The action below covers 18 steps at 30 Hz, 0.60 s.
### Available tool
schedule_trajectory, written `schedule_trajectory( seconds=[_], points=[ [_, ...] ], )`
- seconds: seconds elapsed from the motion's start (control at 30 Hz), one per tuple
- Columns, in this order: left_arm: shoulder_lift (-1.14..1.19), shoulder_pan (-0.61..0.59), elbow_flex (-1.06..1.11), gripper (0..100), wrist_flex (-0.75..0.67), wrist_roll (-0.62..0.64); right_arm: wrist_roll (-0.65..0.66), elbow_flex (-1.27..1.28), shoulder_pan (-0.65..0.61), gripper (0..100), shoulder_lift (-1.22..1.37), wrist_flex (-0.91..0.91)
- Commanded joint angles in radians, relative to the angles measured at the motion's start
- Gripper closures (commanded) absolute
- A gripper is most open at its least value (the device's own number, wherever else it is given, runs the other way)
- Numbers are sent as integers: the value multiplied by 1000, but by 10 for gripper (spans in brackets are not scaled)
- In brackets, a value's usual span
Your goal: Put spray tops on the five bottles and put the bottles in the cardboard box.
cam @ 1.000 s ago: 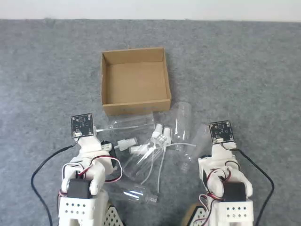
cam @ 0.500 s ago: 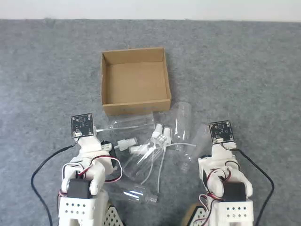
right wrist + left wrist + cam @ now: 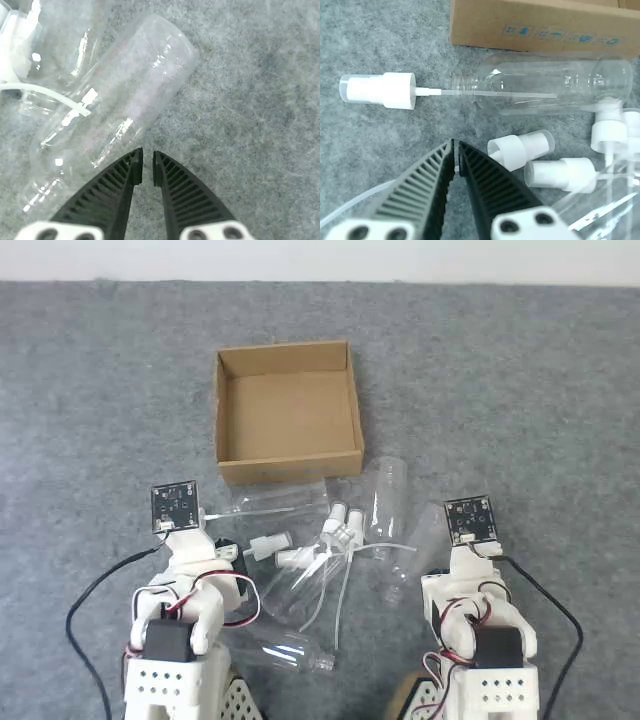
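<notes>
The open cardboard box (image 3: pixel 289 412) stands empty at the middle back. Several clear bottles lie in a pile in front of it, between the arms: one along the box's front wall (image 3: pixel 275 500), one (image 3: pixel 385 495) to its right, one (image 3: pixel 283 647) nearest the front. White spray tops (image 3: pixel 342 525) lie loose among them. My left gripper (image 3: pixel 456 150) is shut on nothing, just short of a bottle (image 3: pixel 545 92) with a spray top (image 3: pixel 380 90) whose tube runs into its neck, unscrewed. My right gripper (image 3: pixel 147 161) is shut beside another bottle (image 3: pixel 115 100), apart from it.
The left arm (image 3: pixel 185 575) and right arm (image 3: pixel 472 585) sit at the front, either side of the pile. Loose spray tops (image 3: pixel 520 149) lie close to the left gripper. Grey carpet spreads around the box and to both sides.
</notes>
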Motion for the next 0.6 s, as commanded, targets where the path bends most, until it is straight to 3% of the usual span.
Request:
schedule_trajectory(
  seconds=[0.0, 0.27, 0.57],
  points=[
    [-12, -8, -13, 987, 5, -6, -8, 21, 5, 992, -19, 2],
    [-12, -8, -13, 987, 5, -6, -8, 21, -151, 992, -19, 4],
    [-12, -8, -13, 987, 5, -6, -6, -11, -85, 992, -19, 4]
  ],
)
